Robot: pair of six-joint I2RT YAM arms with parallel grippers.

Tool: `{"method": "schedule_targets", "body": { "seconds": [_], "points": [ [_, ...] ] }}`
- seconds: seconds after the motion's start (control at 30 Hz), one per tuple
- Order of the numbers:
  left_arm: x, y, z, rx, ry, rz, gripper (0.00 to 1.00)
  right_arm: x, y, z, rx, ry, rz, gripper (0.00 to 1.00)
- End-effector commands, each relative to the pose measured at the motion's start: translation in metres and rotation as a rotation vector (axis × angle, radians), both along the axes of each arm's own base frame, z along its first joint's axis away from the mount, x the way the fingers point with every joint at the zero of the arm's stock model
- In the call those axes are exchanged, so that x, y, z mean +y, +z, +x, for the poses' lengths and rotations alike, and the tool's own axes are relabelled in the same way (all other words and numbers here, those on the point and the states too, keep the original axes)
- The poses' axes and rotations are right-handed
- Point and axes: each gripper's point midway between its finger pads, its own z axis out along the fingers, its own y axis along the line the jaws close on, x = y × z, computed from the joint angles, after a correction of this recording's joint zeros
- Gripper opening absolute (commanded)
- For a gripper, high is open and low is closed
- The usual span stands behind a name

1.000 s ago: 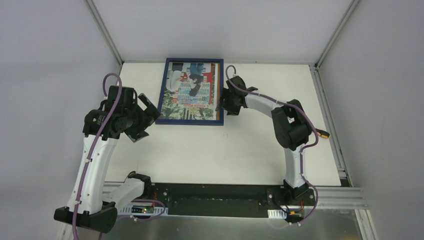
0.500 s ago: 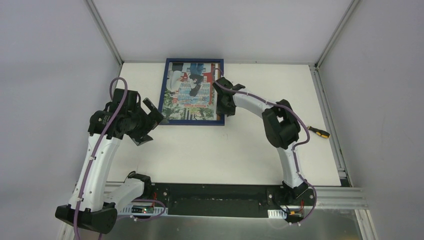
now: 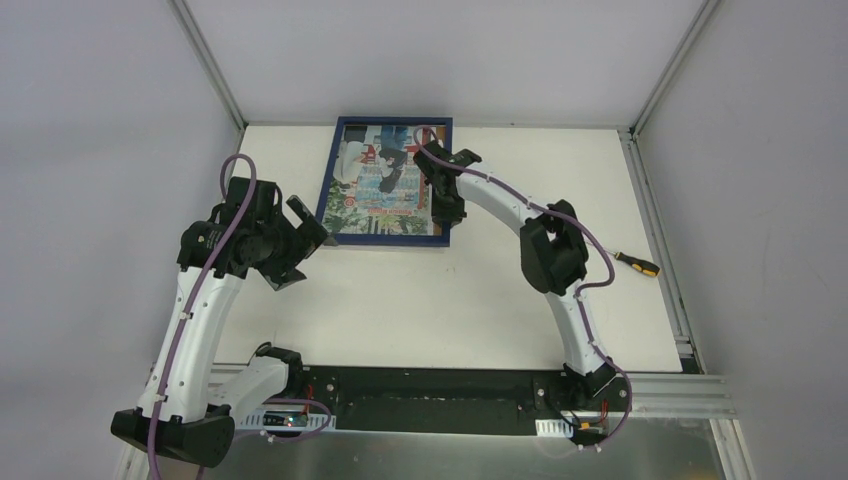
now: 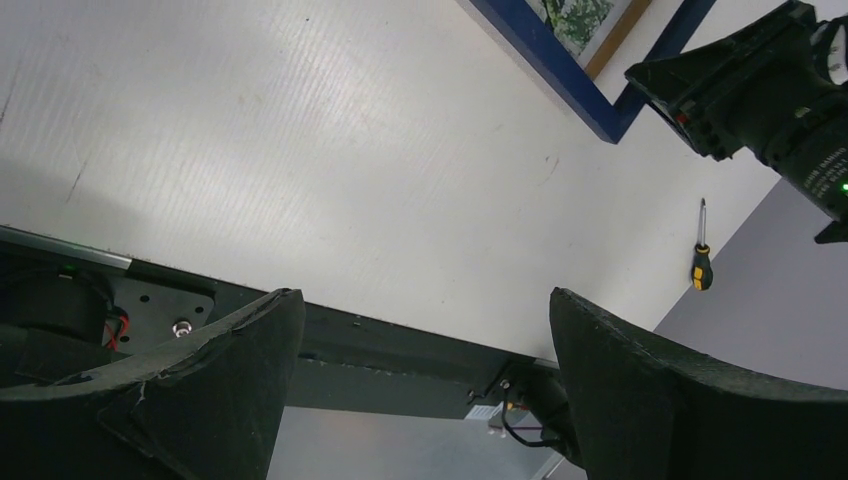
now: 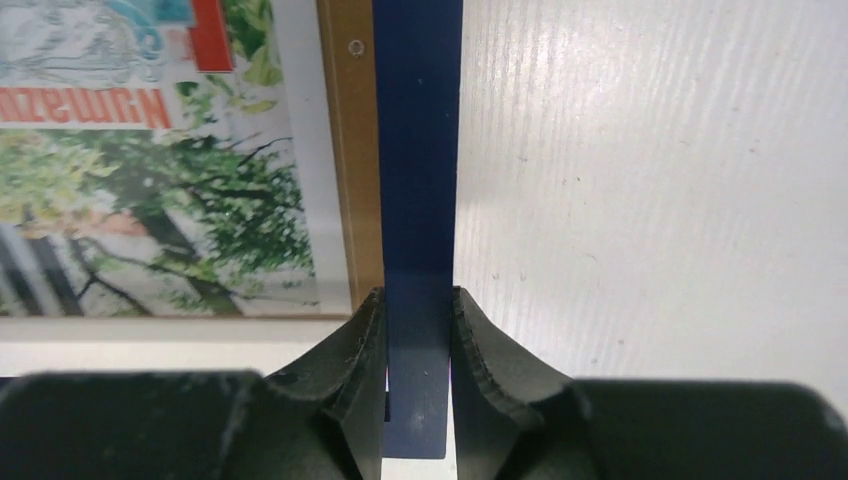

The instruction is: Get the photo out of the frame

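Observation:
The dark-blue frame is slightly raised at the back middle of the table, and its near corner shows in the left wrist view. Inside it sits the colourful photo, with green foliage and red lettering beside a light wood-coloured rim. My right gripper reaches over the frame's right side; its jaws are shut on the blue frame bar, one finger on each side. My left gripper hovers just left of the frame's near-left corner, wide open with nothing between its fingers.
A screwdriver with a yellow and black handle lies near the table's right edge, also visible as the screwdriver in the left wrist view. White table stretches in front of the frame. A black base rail runs along the near edge.
My right arm has swung left and back over the frame's right side and its jaws have closed on the frame bar. The frame has shifted slightly. The left arm moved a little towards the frame.

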Motion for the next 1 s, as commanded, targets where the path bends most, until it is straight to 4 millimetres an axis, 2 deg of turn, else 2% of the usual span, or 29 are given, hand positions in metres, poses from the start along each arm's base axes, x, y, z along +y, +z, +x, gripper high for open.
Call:
{"method": "schedule_targets", "body": {
  "seconds": [0.0, 0.1, 0.3, 0.4, 0.57, 0.67, 0.97],
  "points": [
    [0.005, 0.006, 0.003, -0.028, -0.002, 0.029, 0.96, -0.001, 0.054, 0.002, -0.015, -0.041, 0.036, 0.05],
    [0.005, 0.006, 0.003, -0.03, -0.008, 0.032, 0.96, 0.003, 0.075, 0.001, -0.007, -0.06, 0.09, 0.0],
    [0.008, 0.012, 0.0, -0.064, -0.007, 0.043, 0.96, 0.017, 0.118, -0.002, 0.04, -0.113, 0.355, 0.0],
    [0.009, 0.02, 0.001, -0.093, -0.006, 0.045, 0.96, 0.008, 0.138, 0.003, 0.023, -0.154, 0.441, 0.0],
    [0.008, 0.031, 0.003, -0.119, -0.016, 0.038, 0.96, -0.026, 0.15, 0.0, 0.014, -0.191, 0.502, 0.0],
    [0.005, 0.033, 0.004, -0.122, -0.029, 0.032, 0.96, -0.055, 0.152, -0.014, 0.006, -0.171, 0.484, 0.0],
    [-0.002, 0.02, 0.013, -0.063, -0.08, 0.03, 0.96, -0.148, 0.122, -0.063, 0.008, -0.102, 0.429, 0.0]
  ]
}}
